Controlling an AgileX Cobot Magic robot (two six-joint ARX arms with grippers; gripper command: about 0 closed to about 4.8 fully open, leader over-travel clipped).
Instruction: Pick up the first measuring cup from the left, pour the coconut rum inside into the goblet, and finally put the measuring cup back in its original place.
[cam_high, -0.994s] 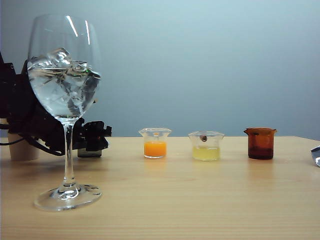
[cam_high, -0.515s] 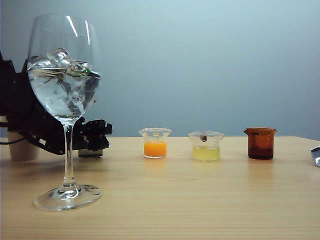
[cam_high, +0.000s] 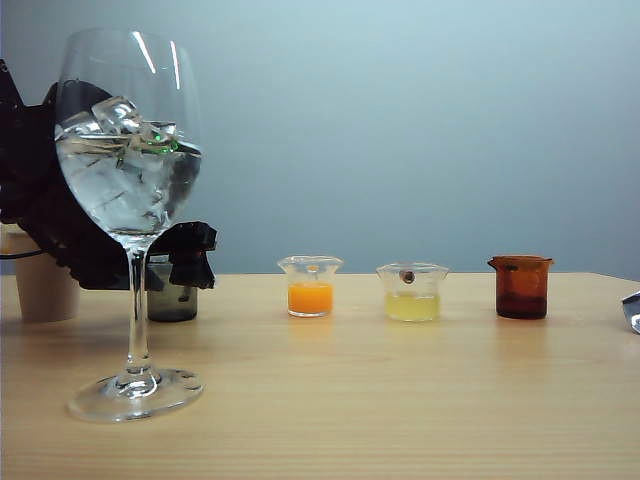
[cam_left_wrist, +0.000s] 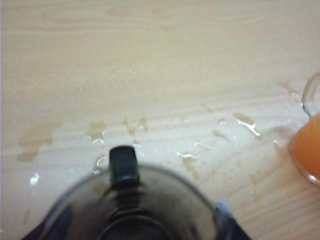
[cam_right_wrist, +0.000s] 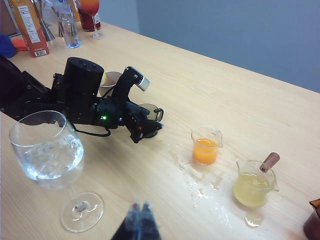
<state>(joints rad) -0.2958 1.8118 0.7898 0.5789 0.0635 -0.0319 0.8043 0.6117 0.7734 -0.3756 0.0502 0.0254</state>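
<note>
The goblet (cam_high: 128, 150) (cam_right_wrist: 47, 150) stands at the front left with ice and clear liquid in its bowl. Behind it the smoky first measuring cup (cam_high: 172, 298) (cam_right_wrist: 151, 114) stands upright on the table. My left gripper (cam_high: 190, 258) (cam_right_wrist: 141, 111) hangs open just above and around it, one finger on each side and clear of its wall. The cup's rim (cam_left_wrist: 165, 200) shows at the bottom of the left wrist view, blurred. Whether coconut rum is in the cup I cannot tell. My right gripper (cam_right_wrist: 139, 220) is shut, high over the table.
To the right of the smoky cup stand an orange-filled cup (cam_high: 310, 287), a pale yellow cup (cam_high: 412, 292) and an amber-brown cup (cam_high: 521, 287). A paper cup (cam_high: 42, 285) sits behind the left arm. Spilled drops (cam_right_wrist: 195, 185) wet the wood. A carton (cam_right_wrist: 30, 25) and bottles stand far back.
The left gripper has opened and tilted upward, uncovering the smoky cup, which now stands on the table on its own. The right arm has kept still.
</note>
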